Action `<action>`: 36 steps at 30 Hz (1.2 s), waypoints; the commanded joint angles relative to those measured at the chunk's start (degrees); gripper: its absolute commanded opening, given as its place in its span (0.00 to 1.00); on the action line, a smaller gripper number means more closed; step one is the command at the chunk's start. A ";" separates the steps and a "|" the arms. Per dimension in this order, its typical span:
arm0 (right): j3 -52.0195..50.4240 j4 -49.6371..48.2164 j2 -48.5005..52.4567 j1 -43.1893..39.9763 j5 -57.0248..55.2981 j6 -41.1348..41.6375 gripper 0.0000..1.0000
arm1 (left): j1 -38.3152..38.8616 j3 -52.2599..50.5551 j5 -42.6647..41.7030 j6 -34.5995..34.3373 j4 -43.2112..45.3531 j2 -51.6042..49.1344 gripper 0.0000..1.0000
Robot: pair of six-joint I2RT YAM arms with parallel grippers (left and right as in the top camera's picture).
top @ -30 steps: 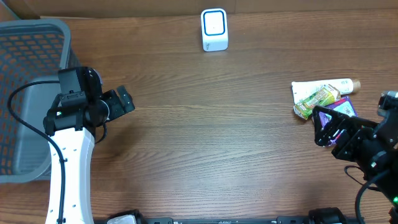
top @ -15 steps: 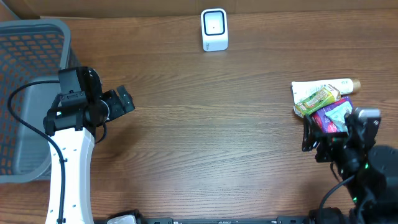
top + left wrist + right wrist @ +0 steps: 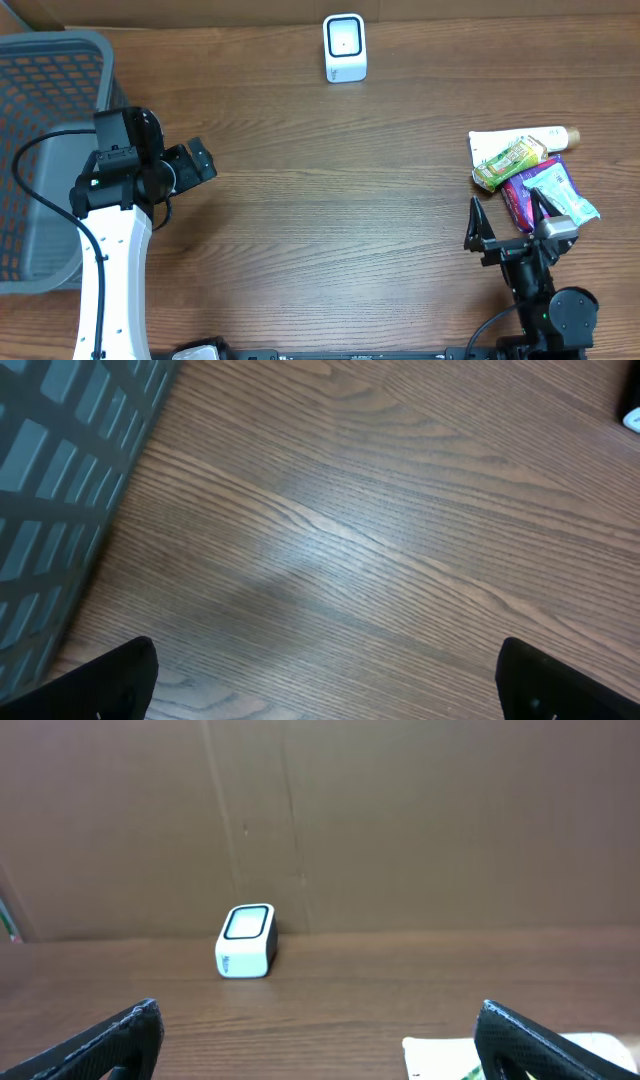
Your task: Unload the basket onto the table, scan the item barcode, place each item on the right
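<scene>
Both hands spread wide, gripping nothing. Overhead: left hand (image 3: 195, 163) parked beside the grey basket (image 3: 60, 45), right hand (image 3: 507, 222) held well above the level of the pile of packets (image 3: 525, 170) at the right edge of the counter (image 3: 330, 200), not touching it. White scanner (image 3: 345, 47) well apart from them, far middle. Left wrist: bare wood, basket mesh on the left. Right wrist: scanner straight ahead against a cardboard wall (image 3: 400, 820), white packet corner low right.

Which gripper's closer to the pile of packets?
Right. The right gripper is open, well above the level of the pile of packets; the left gripper is far off, by the basket.
</scene>
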State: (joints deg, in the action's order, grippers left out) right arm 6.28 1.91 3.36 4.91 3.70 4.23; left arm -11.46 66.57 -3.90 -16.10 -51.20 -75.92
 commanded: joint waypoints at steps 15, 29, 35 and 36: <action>-5.84 2.71 -3.19 0.17 -2.12 1.99 1.00 | -0.04 -0.09 -0.15 1.09 0.04 0.55 0.99; -5.84 2.71 -3.19 0.17 -2.12 1.99 1.00 | -0.04 -0.09 -0.15 1.09 0.04 0.55 1.00; -5.84 2.71 -3.19 0.17 -2.12 1.99 1.00 | -0.02 -2.08 -0.15 1.09 0.15 3.37 1.00; -5.84 2.73 -3.19 0.17 -2.12 1.99 1.00 | 0.20 -3.87 -0.13 1.09 0.31 5.35 1.00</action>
State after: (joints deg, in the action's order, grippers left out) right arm 1.06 5.06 0.80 4.93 2.09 5.98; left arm -11.46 65.91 -3.90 -16.10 -50.98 -75.26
